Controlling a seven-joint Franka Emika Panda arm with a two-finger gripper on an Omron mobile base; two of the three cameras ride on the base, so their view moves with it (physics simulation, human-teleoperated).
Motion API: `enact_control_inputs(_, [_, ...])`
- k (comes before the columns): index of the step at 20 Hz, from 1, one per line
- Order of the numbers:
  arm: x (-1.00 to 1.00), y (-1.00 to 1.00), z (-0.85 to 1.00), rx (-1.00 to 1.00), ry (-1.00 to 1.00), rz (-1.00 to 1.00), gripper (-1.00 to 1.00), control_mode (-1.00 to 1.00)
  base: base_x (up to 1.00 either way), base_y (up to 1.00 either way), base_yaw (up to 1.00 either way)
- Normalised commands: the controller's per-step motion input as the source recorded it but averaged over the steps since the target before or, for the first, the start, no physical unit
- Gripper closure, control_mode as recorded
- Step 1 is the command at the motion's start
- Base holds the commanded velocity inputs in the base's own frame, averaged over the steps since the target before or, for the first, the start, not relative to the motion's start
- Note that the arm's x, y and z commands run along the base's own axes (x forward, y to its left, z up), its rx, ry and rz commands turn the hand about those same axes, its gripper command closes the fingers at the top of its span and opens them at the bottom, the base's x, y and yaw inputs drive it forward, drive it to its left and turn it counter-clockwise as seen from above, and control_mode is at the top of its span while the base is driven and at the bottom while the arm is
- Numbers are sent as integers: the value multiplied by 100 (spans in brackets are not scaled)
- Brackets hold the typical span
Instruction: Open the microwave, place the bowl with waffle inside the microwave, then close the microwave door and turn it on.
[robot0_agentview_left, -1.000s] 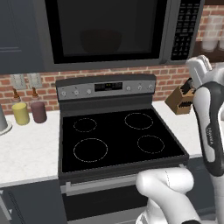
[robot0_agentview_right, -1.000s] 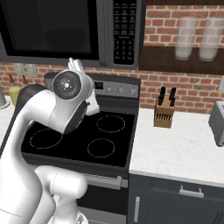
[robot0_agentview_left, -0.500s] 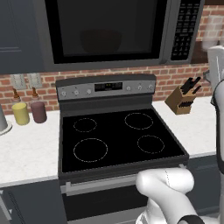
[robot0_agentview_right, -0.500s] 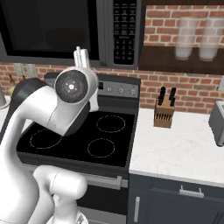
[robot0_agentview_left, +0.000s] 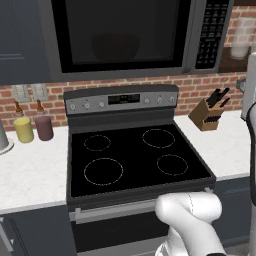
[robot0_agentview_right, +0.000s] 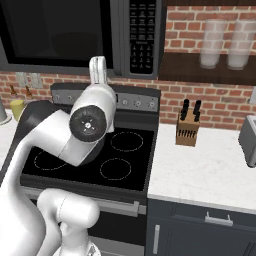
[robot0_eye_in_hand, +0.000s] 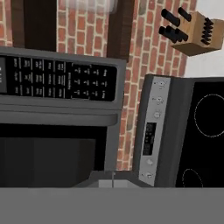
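Overhead, the microwave (robot0_agentview_left: 125, 37) hangs above the black-topped stove (robot0_agentview_left: 135, 160), its door (robot0_agentview_left: 117, 32) shut and the bowl (robot0_agentview_left: 114, 46) dimly visible through the black glass window, resting inside toward the middle. Whether the waffle lies in the bowl cannot be told through the dark glass. To the right of the window runs the black button panel (robot0_agentview_right: 141, 32). The white robot arm (robot0_agentview_right: 87, 122) rises in front of the stove, with the hand raised near the lower edge of the microwave, left of the button panel; its jaws are closed and grip nothing. On the desk (robot0_agentview_right: 200, 172) to the right of the stove stands a wooden knife block (robot0_agentview_right: 188, 129) against the brick wall. On the left, a yellow jar (robot0_agentview_left: 23, 129) and a maroon jar (robot0_agentview_left: 44, 127) sit side by side.
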Motion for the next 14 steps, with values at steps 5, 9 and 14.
enact_control_inputs(5, [0,-23,0,4,-19,0,100,-100,0,0,0])
enact_control_inputs(9, [1,-22,1,4,-7,0,100,-100,0,0,0])
enact_control_inputs(14, [20,-21,0,0,0,0,100,-100,0,0,0])
